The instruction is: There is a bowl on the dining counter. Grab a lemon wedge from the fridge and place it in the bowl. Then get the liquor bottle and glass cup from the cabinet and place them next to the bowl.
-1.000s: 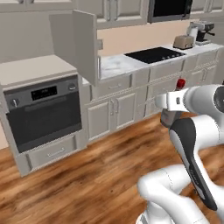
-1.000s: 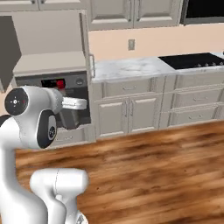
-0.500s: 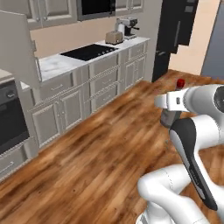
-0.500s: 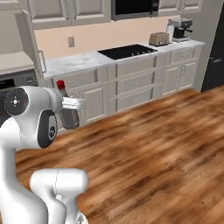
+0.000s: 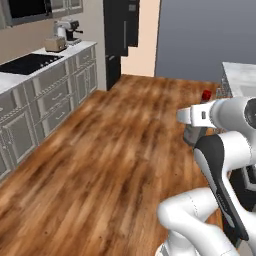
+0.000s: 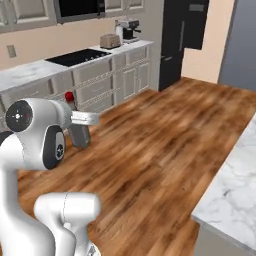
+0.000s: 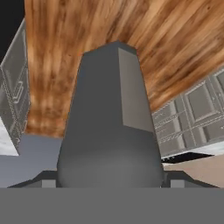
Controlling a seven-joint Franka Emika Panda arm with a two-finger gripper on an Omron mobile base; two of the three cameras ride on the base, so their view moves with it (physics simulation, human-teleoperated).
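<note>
Hand view: the tool (image 7: 109, 177) is clamped on the dark liquor bottle (image 7: 109, 127), carried above the wood floor (image 5: 100, 150); the fridge (image 5: 121, 35) stands far off.

The left base view looks forward and down from behind the arm over the wooden floor (image 5: 100, 150) toward the fridge (image 5: 120, 35). The right base view faces the same floor and fridge from the other side, with the dining counter (image 6: 235, 170) close by. The hand view sits right against the liquor bottle (image 7: 109, 122), floor beyond.
</note>
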